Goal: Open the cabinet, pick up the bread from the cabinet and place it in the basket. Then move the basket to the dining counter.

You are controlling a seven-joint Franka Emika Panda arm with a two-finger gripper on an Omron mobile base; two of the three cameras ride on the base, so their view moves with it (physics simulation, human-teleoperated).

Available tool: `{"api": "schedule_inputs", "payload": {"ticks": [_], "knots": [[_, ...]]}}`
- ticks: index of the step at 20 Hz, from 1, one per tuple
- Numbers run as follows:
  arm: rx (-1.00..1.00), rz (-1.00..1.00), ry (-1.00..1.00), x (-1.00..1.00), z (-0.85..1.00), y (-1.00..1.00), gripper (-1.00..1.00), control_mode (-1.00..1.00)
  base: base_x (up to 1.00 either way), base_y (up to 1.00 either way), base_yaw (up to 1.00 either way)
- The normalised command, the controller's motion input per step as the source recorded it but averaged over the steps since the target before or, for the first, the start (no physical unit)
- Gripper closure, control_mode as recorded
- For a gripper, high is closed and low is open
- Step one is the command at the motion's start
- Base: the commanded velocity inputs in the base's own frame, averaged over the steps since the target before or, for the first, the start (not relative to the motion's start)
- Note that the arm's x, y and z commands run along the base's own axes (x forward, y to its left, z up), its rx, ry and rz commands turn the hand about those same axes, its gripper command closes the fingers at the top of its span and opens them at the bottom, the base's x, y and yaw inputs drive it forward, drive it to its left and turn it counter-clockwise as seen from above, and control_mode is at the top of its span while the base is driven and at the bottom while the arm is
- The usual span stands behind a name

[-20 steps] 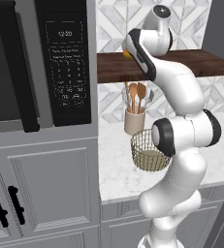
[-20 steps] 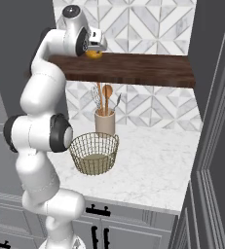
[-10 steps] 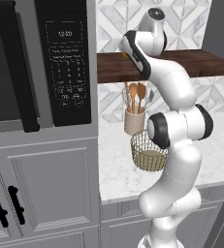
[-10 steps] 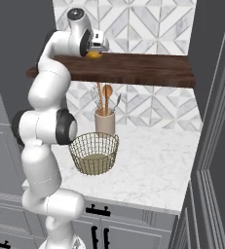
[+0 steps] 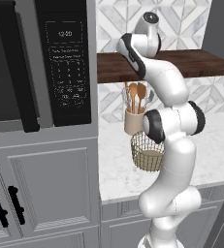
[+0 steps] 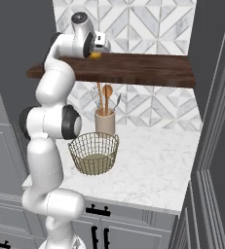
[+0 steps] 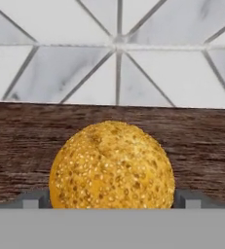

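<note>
Against a second ago, our arm has swung further along the dark wooden shelf [image 6: 133,68]; the hand [image 6: 100,48] now sits right at the bread [image 7: 112,165], jaws spread wide either side of it, nothing gripped; the bread rests on the shelf, round, no long axis to call; below the shelf, the basket [image 6: 93,152] stands on the bench [image 6: 153,165], beside the utensil cup [image 6: 104,122].

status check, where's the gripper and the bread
Gripper open, level with the shelf. Bread on the shelf, between the fingers, not gripped. Basket waiting on the counter below. Nothing blocking.
</note>
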Motion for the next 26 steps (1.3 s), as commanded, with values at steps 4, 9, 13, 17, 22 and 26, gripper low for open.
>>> {"api": "schedule_inputs", "payload": {"ticks": [4, 9, 13, 17, 22, 26], "knots": [[0.0, 0.0, 0.0, 0.38, -0.26, 0.0, -1.0, -1.0, 0.0, 0.0, 0.0], [0.0, 0.0, 0.0, 0.18, -0.47, 0.16, 1.0, -1.0, 0.0, 0.0, 0.0], [0.01, 0.0, 0.0, -0.01, -0.49, 0.08, 1.0, -1.0, 0.0, 0.0, 0.0], [0.06, 0.0, -0.16, -0.49, -0.4, 0.0, 1.0, -1.0, 0.0, 0.0, 0.0], [0.08, 0.0, -0.31, -0.89, -0.45, 0.0, 1.0, -1.0, 0.0, 0.0, 0.0], [0.1, 0.0, -0.25, -1.0, 0.01, 0.0, 1.0, -1.0, 0.0, 0.0, 0.0]]}}
